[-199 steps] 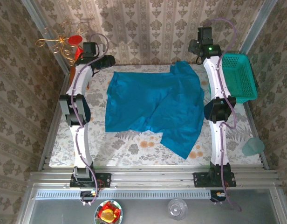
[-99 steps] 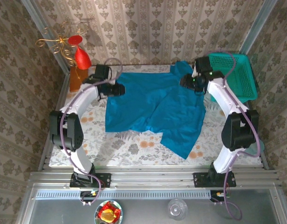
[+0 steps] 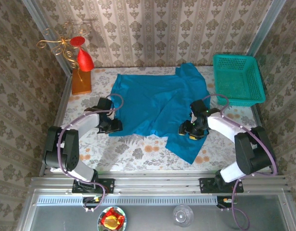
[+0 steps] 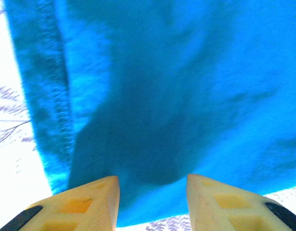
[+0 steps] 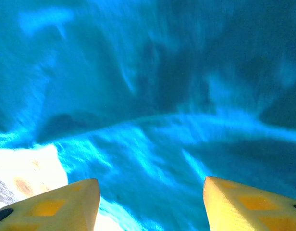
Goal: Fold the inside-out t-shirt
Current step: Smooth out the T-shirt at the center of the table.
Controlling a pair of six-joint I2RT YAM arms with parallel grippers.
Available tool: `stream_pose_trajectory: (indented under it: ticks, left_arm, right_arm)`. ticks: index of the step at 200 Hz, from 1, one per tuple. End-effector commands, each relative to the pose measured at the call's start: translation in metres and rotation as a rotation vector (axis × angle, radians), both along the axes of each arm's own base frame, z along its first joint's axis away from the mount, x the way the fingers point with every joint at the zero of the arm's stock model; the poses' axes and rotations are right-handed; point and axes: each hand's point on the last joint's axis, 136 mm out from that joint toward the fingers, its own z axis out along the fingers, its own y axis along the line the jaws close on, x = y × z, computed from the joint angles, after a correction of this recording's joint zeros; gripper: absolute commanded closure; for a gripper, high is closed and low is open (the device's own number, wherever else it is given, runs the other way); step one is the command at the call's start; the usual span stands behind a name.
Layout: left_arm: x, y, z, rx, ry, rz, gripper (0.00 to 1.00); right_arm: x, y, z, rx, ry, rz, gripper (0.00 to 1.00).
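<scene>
The teal-blue t-shirt (image 3: 157, 103) lies spread and rumpled across the middle of the table, one flap reaching toward the near right. My left gripper (image 3: 113, 127) hovers low at the shirt's near left corner. In the left wrist view the left gripper (image 4: 152, 179) is open, with the t-shirt (image 4: 162, 86) and its hem just beyond the yellow fingertips. My right gripper (image 3: 189, 132) sits over the shirt's near right part. In the right wrist view the right gripper (image 5: 150, 182) stands open above wrinkled t-shirt (image 5: 153, 120) cloth, nothing between its fingers.
A green mesh basket (image 3: 237, 79) stands at the back right corner. A red and gold ornament on an orange block (image 3: 81, 72) stands at the back left. The floral tablecloth (image 3: 138, 151) shows bare in front of the shirt. Patterned walls close in three sides.
Both arms have swung from the back of the table forward and down to the shirt's near side, the left to the left corner, the right to the right part. The shirt has not moved.
</scene>
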Motion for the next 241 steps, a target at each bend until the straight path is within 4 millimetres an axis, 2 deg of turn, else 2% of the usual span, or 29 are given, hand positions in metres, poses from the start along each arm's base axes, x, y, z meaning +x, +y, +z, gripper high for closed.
stream_pose_trajectory:
  ticks: [1, 10, 24, 46, 98, 125, 144, 169, 182, 196, 218, 241]
  left_arm:
    - [-0.001, 0.017, 0.005, 0.005, -0.023, 0.089, 0.59]
    - [-0.002, 0.022, 0.008, 0.006, -0.034, 0.108, 0.59]
    - [-0.005, 0.031, 0.012, 0.011, -0.039, 0.139, 0.59]
    - [-0.012, 0.04, 0.009, 0.021, -0.015, 0.152, 0.61]
    - [-0.02, 0.036, -0.005, 0.015, 0.051, 0.119, 0.65]
    - [-0.024, 0.04, -0.013, 0.033, 0.064, 0.126, 0.65]
    - [-0.026, 0.036, -0.02, 0.015, 0.088, 0.121, 0.65]
    - [-0.025, 0.036, -0.025, 0.016, 0.084, 0.134, 0.79]
    - [-0.023, 0.038, -0.025, 0.02, 0.077, 0.144, 0.91]
    - [-0.024, 0.04, -0.025, 0.015, 0.072, 0.156, 0.99]
    - [-0.023, 0.045, -0.019, -0.019, 0.046, 0.202, 1.0]
    - [-0.024, 0.057, -0.011, -0.042, 0.015, 0.268, 1.0]
  right_arm:
    - [-0.013, -0.011, 0.002, -0.046, -0.006, -0.057, 0.39]
    - [-0.019, -0.018, -0.001, -0.075, 0.005, -0.072, 0.39]
    - [-0.024, -0.024, 0.008, -0.087, -0.032, -0.087, 0.38]
    - [-0.032, -0.03, 0.012, -0.1, -0.049, -0.103, 0.38]
    - [-0.04, -0.039, 0.018, -0.132, -0.05, -0.122, 0.38]
    - [-0.046, -0.051, 0.014, -0.184, -0.026, -0.17, 0.37]
    - [-0.047, -0.049, 0.009, -0.165, -0.013, -0.195, 0.37]
    - [-0.038, -0.029, 0.004, -0.031, -0.02, -0.209, 0.38]
    - [-0.033, -0.02, 0.001, 0.021, -0.024, -0.212, 0.38]
    - [-0.029, -0.015, -0.004, 0.057, -0.02, -0.221, 0.38]
    - [-0.033, -0.022, -0.02, 0.061, 0.034, -0.276, 0.37]
    - [-0.046, -0.047, -0.037, 0.004, 0.108, -0.418, 0.33]
